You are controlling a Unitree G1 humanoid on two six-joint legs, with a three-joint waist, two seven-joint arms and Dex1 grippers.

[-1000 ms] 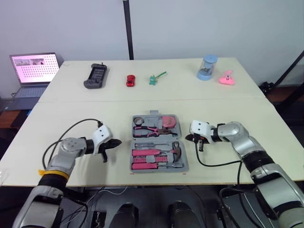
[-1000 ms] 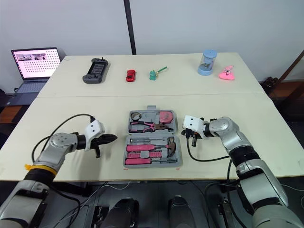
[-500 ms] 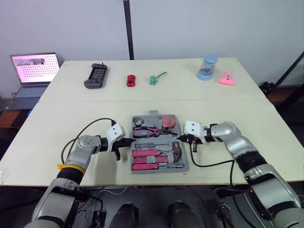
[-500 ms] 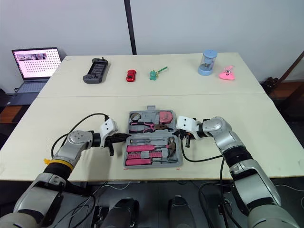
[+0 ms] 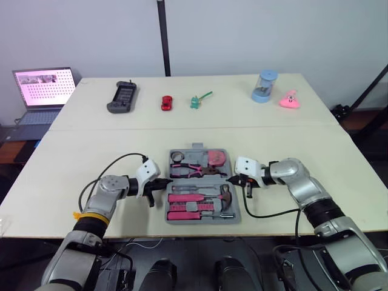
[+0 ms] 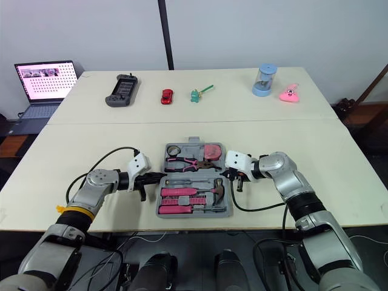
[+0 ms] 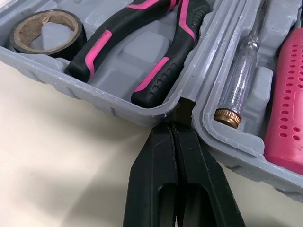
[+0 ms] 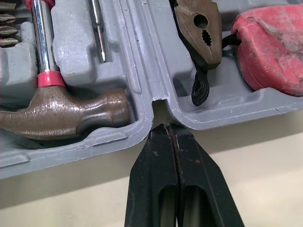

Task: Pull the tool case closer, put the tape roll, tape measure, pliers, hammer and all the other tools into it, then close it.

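Laid open flat on the counter [image 5: 91, 145], the grey tool case [image 8: 71, 153] sits between the left gripper [image 7: 176, 126] and the right gripper [image 8: 165, 127]. Each gripper has its fingers pressed together, tips nosed into the hinge notch at its own end of the case. The tape roll [image 7: 45, 30] and pliers [image 7: 142, 52] lie just beyond the left tips, the hammer [image 8: 61, 111] and tape measure [image 8: 272, 47] beyond the right. The moulded shell looks stiff and, loaded with steel, fairly heavy. Its outer rim, away from the hinge, seems the best hold for folding it shut.
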